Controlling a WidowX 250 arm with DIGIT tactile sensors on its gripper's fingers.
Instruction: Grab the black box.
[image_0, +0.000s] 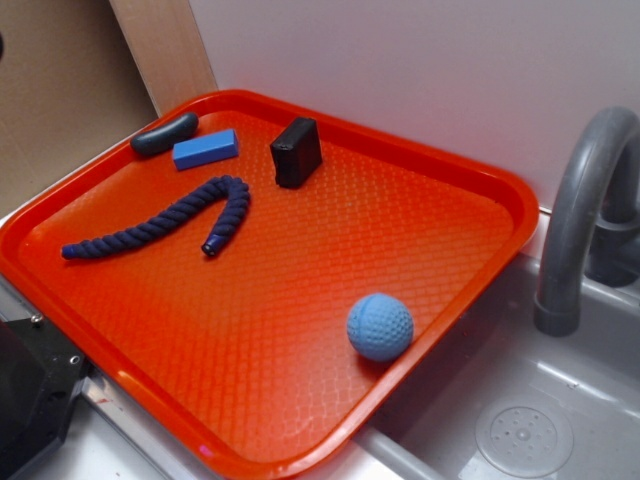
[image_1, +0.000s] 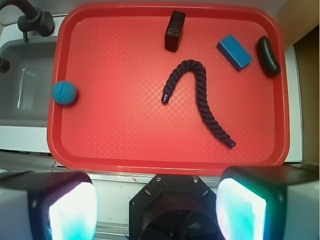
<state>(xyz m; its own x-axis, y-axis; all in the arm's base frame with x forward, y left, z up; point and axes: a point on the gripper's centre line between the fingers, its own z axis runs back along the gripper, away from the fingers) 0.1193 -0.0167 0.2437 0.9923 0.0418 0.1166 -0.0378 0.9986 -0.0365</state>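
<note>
The black box (image_0: 296, 152) stands on its edge near the far side of the red tray (image_0: 470, 290). In the wrist view it (image_1: 174, 31) sits at the top middle of the tray (image_1: 125, 145). My gripper (image_1: 157, 210) is open and empty, its two fingers wide apart at the bottom of the wrist view, high above the tray's near edge and far from the box. The gripper itself is out of the exterior view.
On the tray lie a dark blue rope (image_0: 170, 222) (image_1: 200, 97), a flat bright-blue block (image_0: 205, 150) (image_1: 234, 51), a dark grey oblong piece (image_0: 164, 134) (image_1: 268, 56) and a blue ball (image_0: 380, 326) (image_1: 64, 93). A grey sink with a faucet (image_0: 580, 215) is beside the tray.
</note>
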